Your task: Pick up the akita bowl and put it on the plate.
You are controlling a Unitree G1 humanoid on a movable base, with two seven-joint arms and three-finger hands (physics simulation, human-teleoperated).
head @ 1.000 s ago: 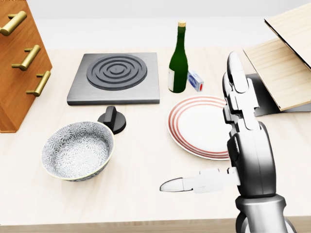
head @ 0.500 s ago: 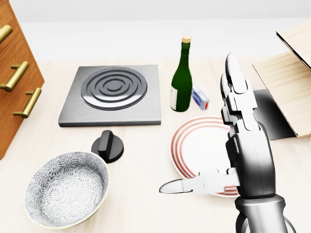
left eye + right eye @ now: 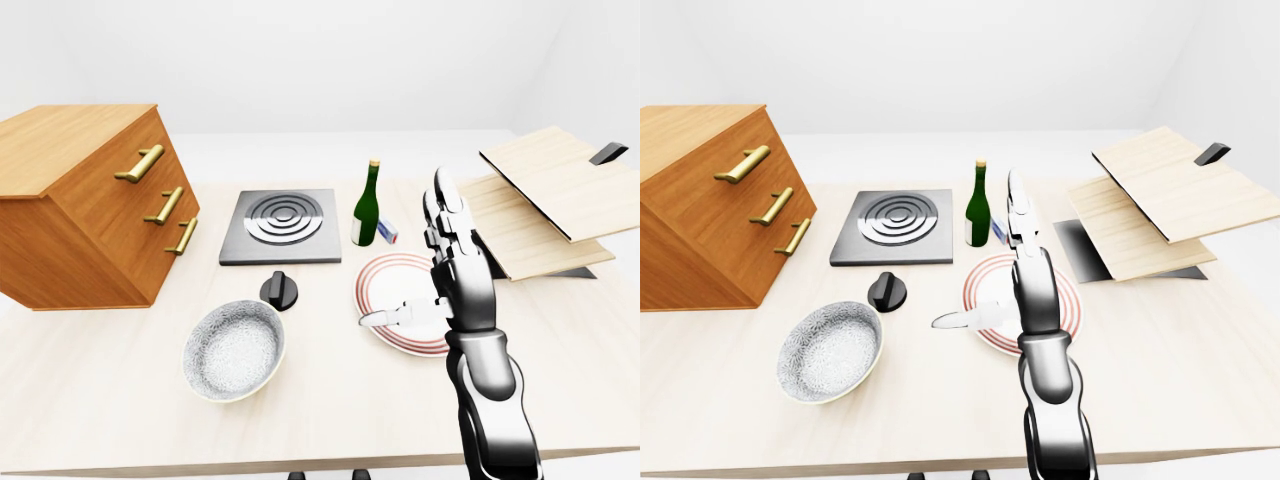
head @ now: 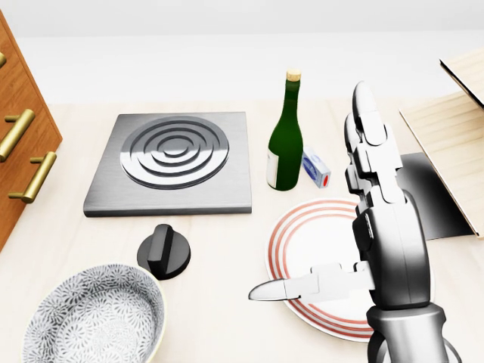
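Pale wood table [image 3: 100,385], white walls [image 3: 300,60], akita bowl [image 3: 234,350] apart from plate [image 3: 388,283], right robot hand [image 4: 389,242] spread open, empty

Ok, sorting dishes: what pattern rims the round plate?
Concentric red rings on the white plate; head view.

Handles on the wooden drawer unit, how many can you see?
3, all on one face of the drawer unit at the left of the left-eye view: top handle, middle handle, bottom handle. Its other sides are hidden, so there may be more.
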